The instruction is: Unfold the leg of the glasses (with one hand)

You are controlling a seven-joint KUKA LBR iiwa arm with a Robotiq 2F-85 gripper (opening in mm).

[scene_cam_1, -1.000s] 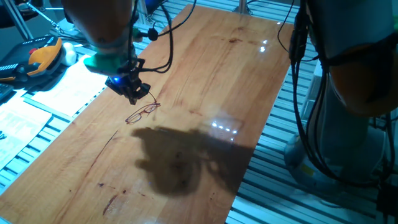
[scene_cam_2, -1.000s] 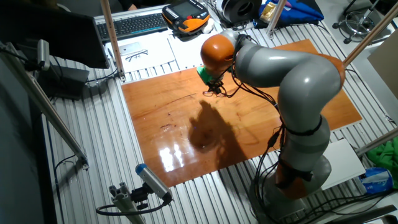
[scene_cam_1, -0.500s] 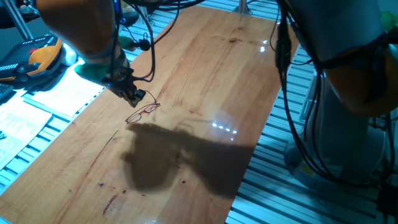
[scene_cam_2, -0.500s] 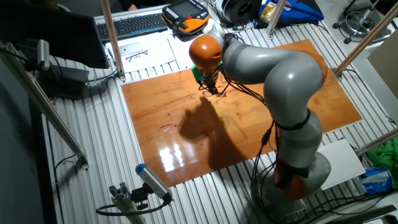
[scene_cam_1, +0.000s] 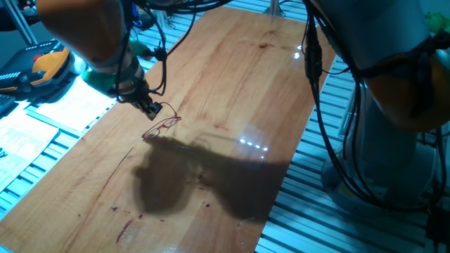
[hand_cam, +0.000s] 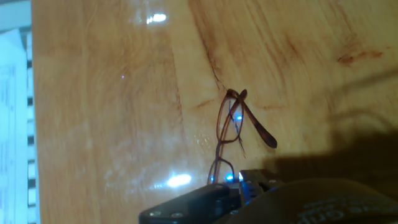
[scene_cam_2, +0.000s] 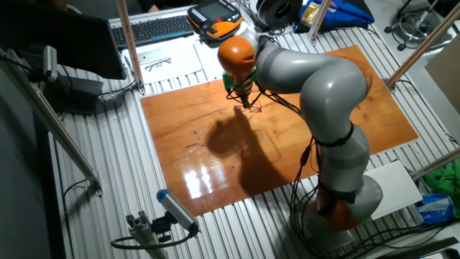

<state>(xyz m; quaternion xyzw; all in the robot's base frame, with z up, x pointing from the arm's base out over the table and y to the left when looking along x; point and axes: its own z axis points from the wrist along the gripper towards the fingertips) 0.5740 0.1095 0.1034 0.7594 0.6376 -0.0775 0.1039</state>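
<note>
Hovering end effector (scene_cam_1: 149, 108) | glasses (scene_cam_1: 162, 126) just beside | wooden table (scene_cam_1: 232, 77)

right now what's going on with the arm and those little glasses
A single robot arm has its gripper lowered to one end of a pair of thin wire-frame glasses lying on the wooden table. In the hand view, one leg angles away from the lenses while the other end of the frame sits right at the gripper. Whether the fingers are closed on the frame cannot be told from these views.
</note>
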